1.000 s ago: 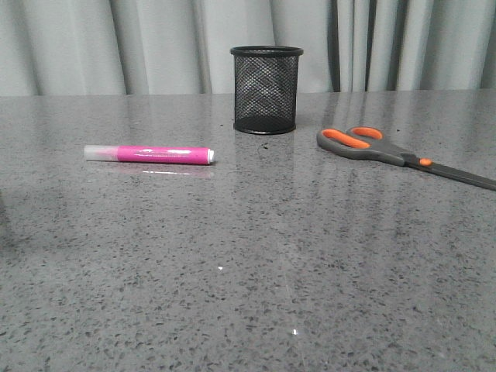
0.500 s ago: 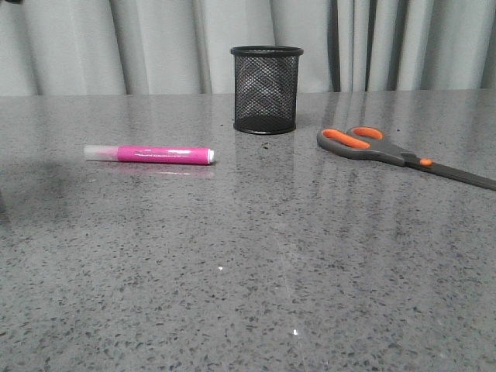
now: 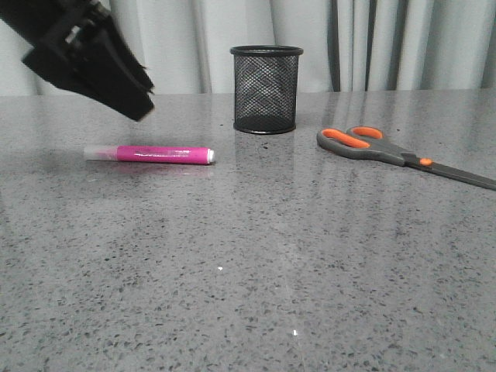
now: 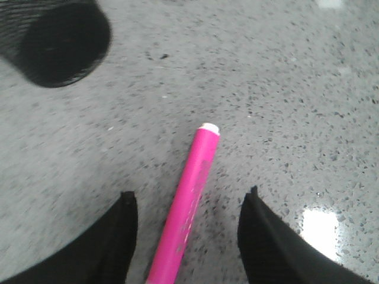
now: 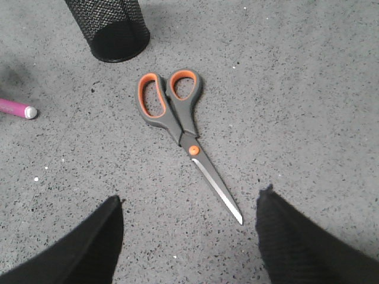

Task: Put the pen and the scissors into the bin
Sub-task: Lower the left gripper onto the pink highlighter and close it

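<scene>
left end effector point(image 4: 188, 204) open above pen point(image 4: 185, 198); right end effector point(image 5: 190, 210) open over scissors point(image 5: 177, 115).

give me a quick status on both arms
Left pincer open over pen. Right pincer open over scissors. Bin upright, nothing blocking.

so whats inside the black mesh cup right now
Nothing shows through the mesh of the cup. The pen and scissors lie outside on the table. Its floor is hidden from above.
</scene>
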Controlling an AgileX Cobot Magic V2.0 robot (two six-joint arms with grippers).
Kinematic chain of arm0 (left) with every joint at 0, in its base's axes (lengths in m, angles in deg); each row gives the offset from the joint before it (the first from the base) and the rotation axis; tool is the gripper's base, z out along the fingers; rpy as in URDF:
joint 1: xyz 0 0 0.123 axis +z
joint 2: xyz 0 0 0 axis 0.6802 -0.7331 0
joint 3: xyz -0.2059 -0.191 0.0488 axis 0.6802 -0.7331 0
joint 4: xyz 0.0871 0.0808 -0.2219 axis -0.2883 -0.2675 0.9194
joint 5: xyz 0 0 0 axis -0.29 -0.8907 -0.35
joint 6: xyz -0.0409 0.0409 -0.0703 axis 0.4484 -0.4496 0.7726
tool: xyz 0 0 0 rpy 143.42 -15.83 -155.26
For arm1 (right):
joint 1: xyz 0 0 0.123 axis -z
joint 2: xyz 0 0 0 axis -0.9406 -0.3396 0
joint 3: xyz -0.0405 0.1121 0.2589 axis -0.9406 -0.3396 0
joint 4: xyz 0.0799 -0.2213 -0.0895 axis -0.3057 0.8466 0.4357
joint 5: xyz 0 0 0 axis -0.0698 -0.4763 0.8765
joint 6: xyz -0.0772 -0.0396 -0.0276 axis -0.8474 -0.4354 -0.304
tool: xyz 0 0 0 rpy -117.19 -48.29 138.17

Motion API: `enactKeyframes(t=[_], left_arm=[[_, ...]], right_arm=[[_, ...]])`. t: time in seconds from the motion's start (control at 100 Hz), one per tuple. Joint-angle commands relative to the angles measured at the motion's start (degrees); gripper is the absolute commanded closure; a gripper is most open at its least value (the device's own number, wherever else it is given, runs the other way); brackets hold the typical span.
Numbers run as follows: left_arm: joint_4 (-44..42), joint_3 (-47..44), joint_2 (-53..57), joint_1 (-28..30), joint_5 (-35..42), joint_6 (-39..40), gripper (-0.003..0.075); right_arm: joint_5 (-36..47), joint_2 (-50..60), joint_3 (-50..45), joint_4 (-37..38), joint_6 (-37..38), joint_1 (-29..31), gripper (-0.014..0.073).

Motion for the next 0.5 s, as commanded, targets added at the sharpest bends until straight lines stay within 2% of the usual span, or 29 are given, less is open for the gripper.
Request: enactKeyframes(t=[0.0, 0.19, 0.49], left_arm=[[1.9, 4.6, -0.8, -1.1, -4.3, -2.2, 0.0372], [-0.2, 7.7, -5.1, -1.6, -5.9, -2.2, 0.0372], [-1.1, 7.8, -7.3, -1.6, -5.3, -2.2, 0.0374]], right_arm=[[2.7, -0.1, 2.1, -0.3, -0.8, 0.2, 0.016], [2.5, -0.1, 2.1, -0.3, -0.8, 0.2, 0.016], [2.5, -0.1, 2.1, -0.3, -0.8, 0.2, 0.016]])
